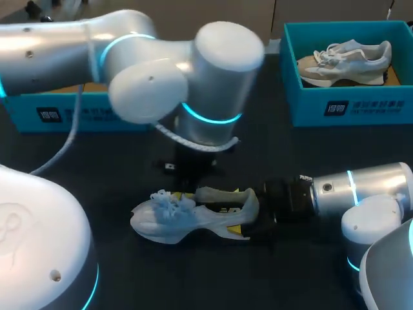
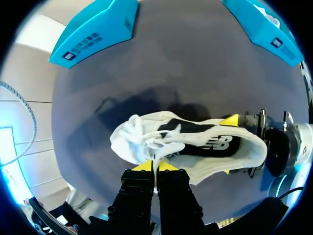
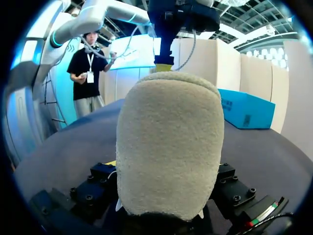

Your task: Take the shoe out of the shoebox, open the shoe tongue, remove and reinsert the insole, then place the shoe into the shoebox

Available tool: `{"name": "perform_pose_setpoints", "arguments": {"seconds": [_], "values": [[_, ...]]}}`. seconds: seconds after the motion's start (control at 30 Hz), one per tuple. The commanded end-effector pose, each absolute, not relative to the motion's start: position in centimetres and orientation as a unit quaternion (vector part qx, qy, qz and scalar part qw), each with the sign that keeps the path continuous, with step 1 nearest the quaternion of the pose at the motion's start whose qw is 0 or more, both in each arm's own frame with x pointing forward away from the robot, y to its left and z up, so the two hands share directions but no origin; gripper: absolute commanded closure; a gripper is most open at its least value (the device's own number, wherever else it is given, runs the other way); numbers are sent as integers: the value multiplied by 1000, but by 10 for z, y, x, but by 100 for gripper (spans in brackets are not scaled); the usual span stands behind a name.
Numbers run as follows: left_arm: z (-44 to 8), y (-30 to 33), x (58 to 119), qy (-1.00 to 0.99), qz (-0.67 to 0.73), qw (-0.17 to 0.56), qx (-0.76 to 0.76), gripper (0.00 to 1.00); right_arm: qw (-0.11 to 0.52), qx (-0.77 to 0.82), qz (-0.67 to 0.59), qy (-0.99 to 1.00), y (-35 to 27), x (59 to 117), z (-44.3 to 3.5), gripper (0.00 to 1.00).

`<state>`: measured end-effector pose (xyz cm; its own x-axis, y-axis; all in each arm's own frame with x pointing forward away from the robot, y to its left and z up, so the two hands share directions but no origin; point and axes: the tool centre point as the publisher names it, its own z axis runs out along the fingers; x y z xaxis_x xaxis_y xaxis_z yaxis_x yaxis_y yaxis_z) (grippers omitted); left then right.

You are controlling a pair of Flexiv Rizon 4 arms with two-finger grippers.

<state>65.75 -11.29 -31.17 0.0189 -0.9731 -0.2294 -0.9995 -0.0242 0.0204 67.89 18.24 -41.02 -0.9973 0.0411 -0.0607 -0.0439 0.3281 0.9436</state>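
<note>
A white and grey shoe [image 1: 193, 216] stands upright on the dark table, toe to the left. My right gripper [image 1: 244, 212] holds its heel [image 3: 168, 147], one yellow tip on either side, and the heel fills the right wrist view. My left gripper [image 2: 155, 166] comes down from above onto the lace area, tips together, pinching a strip of the white tongue [image 2: 146, 147]. In the head view the left arm's wrist hides most of that gripper [image 1: 184, 192]. The shoe's dark inside [image 2: 205, 142] shows through the opening.
A blue shoebox [image 1: 348, 106] at the back right holds a second shoe [image 1: 345, 61]. Another blue box [image 1: 58, 111] stands at the back left, behind my left arm. Bare table lies in front of the shoe.
</note>
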Motion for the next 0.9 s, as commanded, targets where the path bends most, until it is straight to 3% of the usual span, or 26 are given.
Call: {"name": "perform_pose_setpoints", "arguments": {"seconds": [0.03, 0.47, 0.8, 0.83, 0.9], "values": [[-308, -72, 653, 687, -53, -57, -722, 100, 37, 0, 578, 815, 183, 679, -409, 100], [-319, -26, 647, 645, -130, -120, -744, 100, 37, 0, 578, 815, 183, 679, -409, 100], [-353, -15, 650, 639, -88, -116, -756, 100, 37, 0, 578, 815, 183, 679, -409, 100], [-355, -14, 650, 640, -82, -117, -755, 96, 37, 0, 578, 815, 183, 679, -409, 100], [-360, -14, 651, 638, -73, -111, -758, 71, 37, 0, 578, 815, 183, 679, -409, 100]]}}
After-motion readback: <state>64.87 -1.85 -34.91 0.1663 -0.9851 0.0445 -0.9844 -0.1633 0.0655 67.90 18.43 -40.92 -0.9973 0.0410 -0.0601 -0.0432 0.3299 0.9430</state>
